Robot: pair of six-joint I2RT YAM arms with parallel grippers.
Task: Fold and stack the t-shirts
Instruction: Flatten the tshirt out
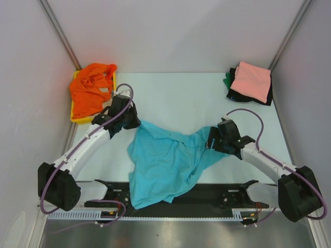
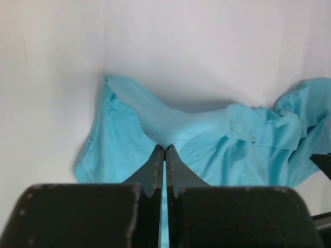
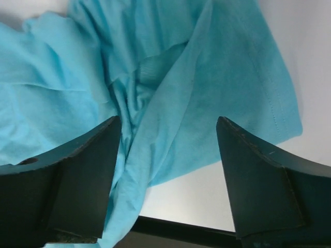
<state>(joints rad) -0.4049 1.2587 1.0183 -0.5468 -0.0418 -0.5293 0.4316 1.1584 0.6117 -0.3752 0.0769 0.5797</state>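
Nearest me, the turquoise shirt [image 1: 165,163] lies crumpled in a rough triangle on the table [image 1: 186,98]. Its low corner droops over the black base plate [image 1: 207,192] between my arms. The shirt is plain and soft, creased into long folds, and a stitched hem shows in my right wrist view.

My left gripper [image 2: 164,148] is clamped tight on the shirt's upper left corner. A thin sliver of cloth shows between the fingers, and the fabric peaks up at their tips.

My right gripper [image 3: 168,124] stands wide apart over the shirt's right corner, with a bunched fold running between the jaws. Whether either finger touches the cloth I cannot tell.

Farther back, an orange shirt [image 1: 90,90] is heaped in the yellow tray [image 1: 80,120] at far left. At far right a folded pink shirt [image 1: 252,80] tops a black shirt [image 1: 248,97] and a green shirt [image 1: 226,80].
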